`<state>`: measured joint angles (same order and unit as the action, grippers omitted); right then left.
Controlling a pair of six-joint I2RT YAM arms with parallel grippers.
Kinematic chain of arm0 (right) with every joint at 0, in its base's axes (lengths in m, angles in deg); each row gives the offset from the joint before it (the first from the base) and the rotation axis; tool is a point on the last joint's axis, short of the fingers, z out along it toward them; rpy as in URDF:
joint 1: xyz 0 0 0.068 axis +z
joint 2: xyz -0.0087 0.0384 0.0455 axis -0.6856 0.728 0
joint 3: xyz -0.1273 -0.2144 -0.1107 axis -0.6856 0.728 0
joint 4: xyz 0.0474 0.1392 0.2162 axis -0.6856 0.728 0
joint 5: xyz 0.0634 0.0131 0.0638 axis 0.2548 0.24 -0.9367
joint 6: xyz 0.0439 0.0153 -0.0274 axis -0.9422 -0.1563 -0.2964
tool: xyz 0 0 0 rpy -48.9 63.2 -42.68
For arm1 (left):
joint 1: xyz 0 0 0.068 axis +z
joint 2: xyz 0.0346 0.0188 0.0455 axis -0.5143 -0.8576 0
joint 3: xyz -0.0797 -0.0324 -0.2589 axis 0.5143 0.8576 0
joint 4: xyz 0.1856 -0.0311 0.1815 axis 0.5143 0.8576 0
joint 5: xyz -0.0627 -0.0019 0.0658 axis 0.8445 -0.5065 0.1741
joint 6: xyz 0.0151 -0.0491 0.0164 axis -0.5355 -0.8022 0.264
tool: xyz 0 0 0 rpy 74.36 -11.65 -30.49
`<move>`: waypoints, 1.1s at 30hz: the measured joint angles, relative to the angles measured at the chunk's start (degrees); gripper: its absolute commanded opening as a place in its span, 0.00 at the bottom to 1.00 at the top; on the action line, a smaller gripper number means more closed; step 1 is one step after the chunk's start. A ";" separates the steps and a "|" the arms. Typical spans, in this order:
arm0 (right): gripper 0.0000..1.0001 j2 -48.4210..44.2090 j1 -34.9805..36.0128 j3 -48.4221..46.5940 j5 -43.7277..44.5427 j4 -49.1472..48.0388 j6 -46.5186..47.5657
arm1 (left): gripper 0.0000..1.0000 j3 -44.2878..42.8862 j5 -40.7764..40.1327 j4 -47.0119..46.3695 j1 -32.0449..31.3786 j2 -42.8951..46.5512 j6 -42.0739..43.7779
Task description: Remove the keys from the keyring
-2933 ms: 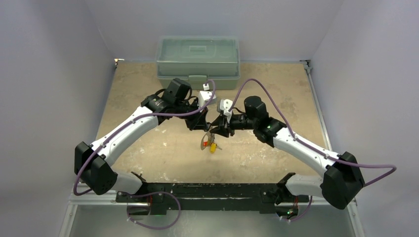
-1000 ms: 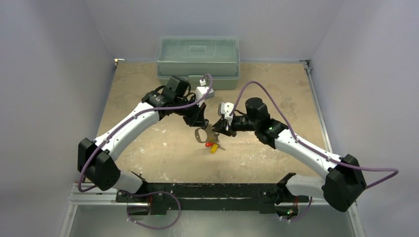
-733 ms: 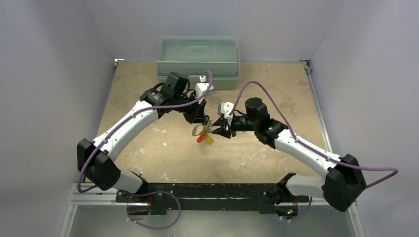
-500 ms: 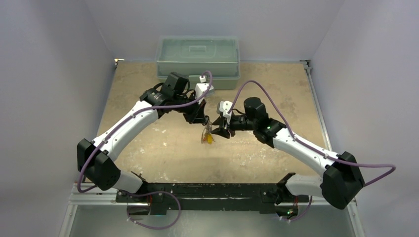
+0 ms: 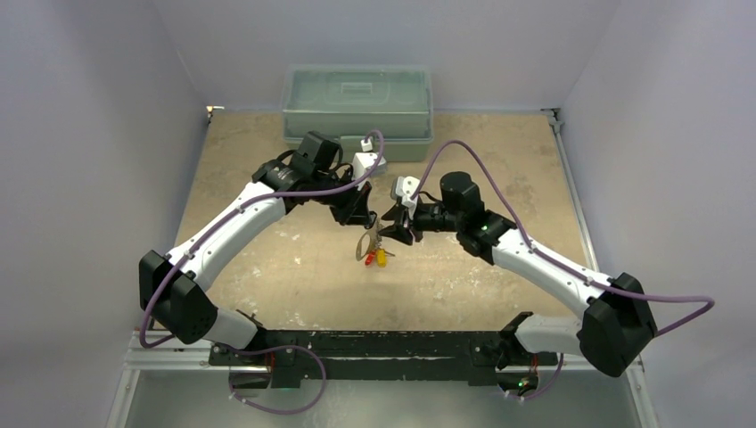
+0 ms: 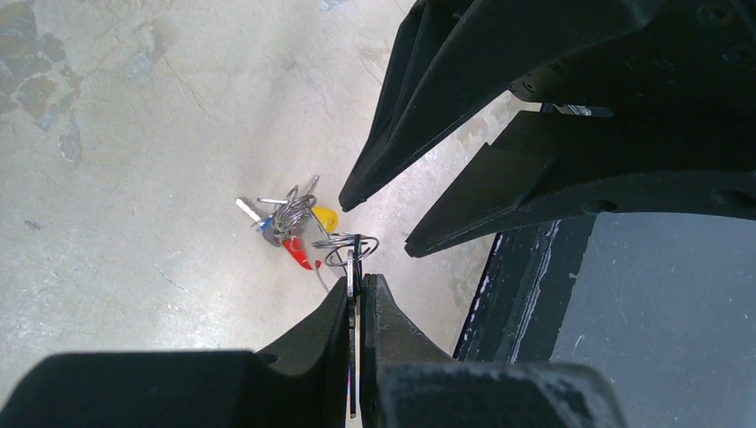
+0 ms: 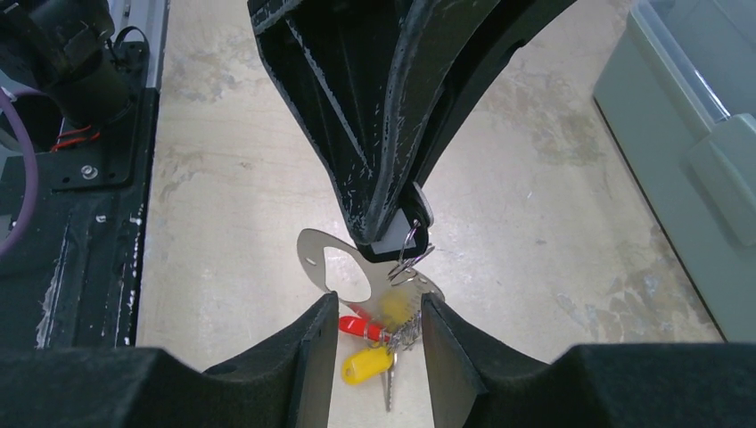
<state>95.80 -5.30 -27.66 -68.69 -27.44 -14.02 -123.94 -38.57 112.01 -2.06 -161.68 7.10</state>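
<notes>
My left gripper (image 6: 357, 281) is shut on the top of the keyring (image 7: 325, 259), a flat grey metal loop that hangs from it above the table. The keys (image 7: 367, 364), with a red tag, a yellow tag and small wire rings, dangle below the loop. My right gripper (image 7: 378, 308) is open, one finger on each side of the loop's lower end and the key cluster, apart from both. From above, the left gripper (image 5: 368, 223) and the right gripper (image 5: 386, 234) meet tip to tip over the keyring (image 5: 365, 246) and the keys (image 5: 378, 258).
A grey-green lidded box (image 5: 357, 105) stands at the back of the tan table. The black rail (image 5: 374, 343) that carries the arm bases runs along the near edge. White walls close in the left, right and back sides.
My right gripper has opened. The keyring and keys swung and now hang straighter below the left gripper, which stayed shut.
</notes>
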 measured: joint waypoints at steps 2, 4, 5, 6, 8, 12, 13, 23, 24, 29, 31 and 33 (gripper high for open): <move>0.42 0.22 0.00 -0.31 -0.02 -0.13 -0.07 | 0.00 0.00 0.09 0.07 0.00 0.00 0.04; 0.42 0.63 0.00 -0.52 -0.04 -0.35 -0.22 | 0.00 0.00 0.24 0.07 0.00 0.00 0.04; 0.42 0.85 0.00 -0.55 -0.07 -0.66 -0.42 | 0.00 0.00 0.37 0.04 0.00 0.00 0.04; 0.42 1.07 0.00 -0.55 -0.09 -0.87 -0.59 | 0.00 0.00 0.42 0.04 0.00 0.00 0.04; 0.41 1.40 0.00 -0.55 -0.17 -1.25 -0.98 | 0.00 0.00 0.52 0.02 -0.11 0.00 0.04; 0.39 1.81 0.00 -0.55 -0.22 -2.58 -2.01 | 0.00 0.00 0.81 0.00 -0.44 0.00 0.02; 0.39 1.81 0.00 -0.55 -0.22 -2.97 -2.23 | 0.00 0.00 0.83 0.02 -0.55 0.00 0.02; 0.26 1.81 0.00 -0.52 -0.46 -5.14 -3.76 | 0.00 0.00 0.83 -0.02 -1.18 0.00 0.07; 0.25 1.81 0.00 -0.50 -0.48 -5.14 -3.74 | 0.00 0.00 0.79 -0.02 -1.18 0.00 0.09; 0.15 1.81 0.00 -0.20 -0.52 -5.33 -3.43 | 0.00 0.00 0.74 0.07 -1.18 0.00 0.46; 0.10 1.81 0.00 -0.17 -0.55 -5.29 -3.08 | 0.00 0.02 0.74 0.13 -1.18 0.00 0.48; 0.04 1.81 0.00 -0.15 -0.55 -5.22 -2.84 | 0.00 0.02 0.74 0.31 -1.18 0.00 0.85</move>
<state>97.62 -5.30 -27.82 -69.23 -32.67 -16.86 -123.92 -37.83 112.31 -3.24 -161.68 7.95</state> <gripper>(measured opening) 0.124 0.028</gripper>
